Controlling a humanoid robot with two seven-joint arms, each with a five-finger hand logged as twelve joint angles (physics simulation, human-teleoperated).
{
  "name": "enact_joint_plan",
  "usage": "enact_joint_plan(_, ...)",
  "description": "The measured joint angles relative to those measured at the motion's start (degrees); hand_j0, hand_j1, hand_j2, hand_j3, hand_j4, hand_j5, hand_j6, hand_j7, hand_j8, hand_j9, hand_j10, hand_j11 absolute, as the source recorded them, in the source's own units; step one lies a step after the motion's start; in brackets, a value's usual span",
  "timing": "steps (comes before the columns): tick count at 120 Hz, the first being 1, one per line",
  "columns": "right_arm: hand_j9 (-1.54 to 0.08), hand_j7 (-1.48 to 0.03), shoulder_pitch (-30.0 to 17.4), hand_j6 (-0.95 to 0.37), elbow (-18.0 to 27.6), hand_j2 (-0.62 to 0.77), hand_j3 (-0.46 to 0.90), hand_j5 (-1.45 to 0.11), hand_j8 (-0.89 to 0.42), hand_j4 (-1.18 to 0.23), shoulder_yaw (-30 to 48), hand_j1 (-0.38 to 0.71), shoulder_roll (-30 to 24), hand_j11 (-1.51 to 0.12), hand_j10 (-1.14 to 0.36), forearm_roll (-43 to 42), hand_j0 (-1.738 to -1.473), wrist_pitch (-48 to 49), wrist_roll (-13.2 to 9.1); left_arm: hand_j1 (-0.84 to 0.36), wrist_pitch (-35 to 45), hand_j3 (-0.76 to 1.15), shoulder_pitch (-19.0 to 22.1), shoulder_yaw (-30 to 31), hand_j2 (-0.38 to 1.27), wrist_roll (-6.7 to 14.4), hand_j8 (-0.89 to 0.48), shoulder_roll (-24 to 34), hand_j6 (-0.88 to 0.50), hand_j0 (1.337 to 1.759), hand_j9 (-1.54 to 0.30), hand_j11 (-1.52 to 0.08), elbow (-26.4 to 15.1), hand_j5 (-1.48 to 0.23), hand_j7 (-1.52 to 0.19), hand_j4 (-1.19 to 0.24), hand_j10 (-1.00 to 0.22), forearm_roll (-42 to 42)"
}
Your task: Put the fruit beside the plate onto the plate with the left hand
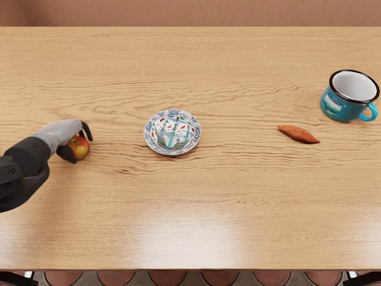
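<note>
Presently, at the frame's left edge, the left hand (63, 134) is seen curled around the apple (80, 146), fingers and thumb closed on it, on the tabletop (238, 202), well left of the central plate (172, 132).

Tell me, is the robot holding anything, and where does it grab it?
The left hand grips the apple, fingers curled over its top.

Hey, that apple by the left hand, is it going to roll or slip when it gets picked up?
The apple looks round, so it would probably roll if nudged on the flat table. Its skin looks smooth, so it may slip, though the left hand curls around it.
</note>
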Motion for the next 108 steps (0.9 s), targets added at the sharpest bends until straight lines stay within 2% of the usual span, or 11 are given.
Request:
enact_joint_plan(14,-0.02,-0.02,0.0,-0.02,0.0,0.00,0.00,-0.02,-0.02,-0.02,0.0,-0.33,0.0,-0.02,-0.02,0.0,-1.658,0.0,0.0,-0.24,-0.1,0.00,0.0,0.0,0.25,0.0,-0.51,0.3,-0.47,1.656,-0.78,-0.78,0.0,-0.77,-0.77,-0.59,-0.59,0.0)
enact_joint_plan(27,-0.02,-0.02,0.0,-0.02,0.0,0.00,0.00,-0.02,-0.02,-0.02,0.0,-0.33,0.0,-0.02,-0.02,0.0,-1.658,0.0,0.0,-0.23,-0.2,0.00,0.2,0.0,0.18,0.0,-0.48,0.4,-0.46,1.654,-0.81,-0.81,0.0,-0.78,-0.80,-0.62,-0.61,0.1)
enact_joint_plan(48,-0.02,-0.02,0.0,-0.02,0.0,0.00,0.00,-0.02,-0.02,-0.02,0.0,-0.33,0.0,-0.02,-0.02,0.0,-1.658,0.0,0.0,-0.24,-0.3,0.00,0.2,0.0,0.16,0.0,-0.46,0.1,-0.43,1.653,-0.84,-0.84,0.0,-0.80,-0.82,-0.64,-0.62,0.0)
enact_joint_plan(68,-0.02,-0.02,0.0,-0.02,0.0,0.00,0.00,-0.02,-0.02,-0.02,0.0,-0.33,0.0,-0.02,-0.02,0.0,-1.658,0.0,0.0,-0.24,-1.2,0.00,-0.1,-0.4,0.20,0.0,-0.47,0.0,-0.43,1.653,-0.85,-0.85,0.1,-0.82,-0.83,-0.64,-0.63,-0.5)
enact_joint_plan(90,-0.02,-0.02,0.0,-0.02,0.0,0.00,0.00,-0.02,-0.02,-0.02,0.0,-0.33,0.0,-0.02,-0.02,0.0,-1.658,0.0,0.0,-0.26,-1.5,0.00,-0.1,-11.6,0.27,0.0,-0.47,-0.9,-0.43,1.654,-0.84,-0.84,0.4,-0.84,-0.83,-0.63,-0.63,-8.9)
enact_joint_plan(108,-0.02,-0.02,0.0,-0.02,0.0,0.00,0.00,-0.02,-0.02,-0.02,0.0,-0.33,0.0,-0.02,-0.02,0.0,-1.658,0.0,0.0,-0.26,-1.5,0.00,-1.9,-18.1,0.28,0.0,-0.48,-6.8,-0.44,1.655,-0.83,-0.83,0.5,-0.84,-0.83,-0.62,-0.62,-12.5)
